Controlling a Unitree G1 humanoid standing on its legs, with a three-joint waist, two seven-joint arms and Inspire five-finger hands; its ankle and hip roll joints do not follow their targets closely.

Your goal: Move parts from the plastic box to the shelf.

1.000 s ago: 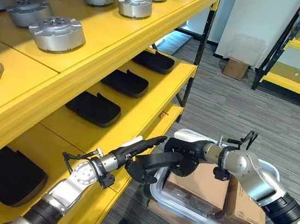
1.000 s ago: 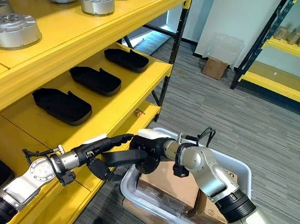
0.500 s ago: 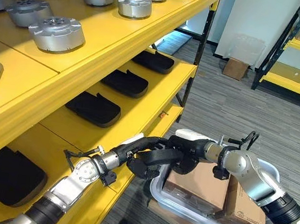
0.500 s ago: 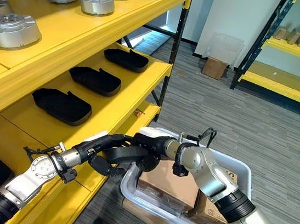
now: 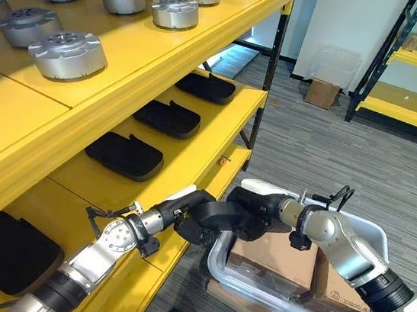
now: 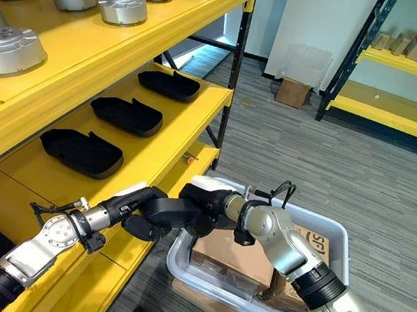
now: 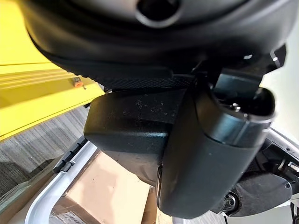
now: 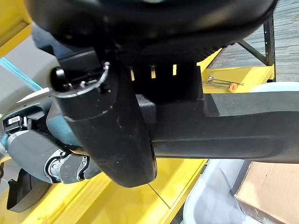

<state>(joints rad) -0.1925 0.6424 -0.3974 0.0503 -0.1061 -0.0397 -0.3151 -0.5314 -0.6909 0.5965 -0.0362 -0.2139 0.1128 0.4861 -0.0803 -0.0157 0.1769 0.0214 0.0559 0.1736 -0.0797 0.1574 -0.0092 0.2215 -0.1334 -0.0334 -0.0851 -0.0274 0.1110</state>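
A black moulded part (image 5: 219, 217) hangs between the clear plastic box (image 5: 373, 233) and the yellow shelf's front edge (image 5: 190, 177), and both hands hold it. My left hand (image 5: 193, 202) has its fingers curled round the part's shelf-side end. My right hand (image 5: 260, 203) grips the box-side end from above. In the left wrist view the thumb (image 7: 210, 154) presses on the part (image 7: 126, 133). The right wrist view has the thumb (image 8: 112, 140) laid over the part (image 8: 229, 128).
Three black parts (image 5: 125, 155) (image 5: 167, 117) (image 5: 206, 86) lie in a row on the middle shelf, another (image 5: 5, 249) lower left. Round metal parts (image 5: 66, 53) line the top shelf. Cardboard boxes (image 5: 276, 259) fill the plastic box. A second rack (image 5: 406, 113) stands far right.
My left hand's fingers, straight a second ago, have curled round the black part. The part has moved slightly toward the shelf. The camera has shifted a little.
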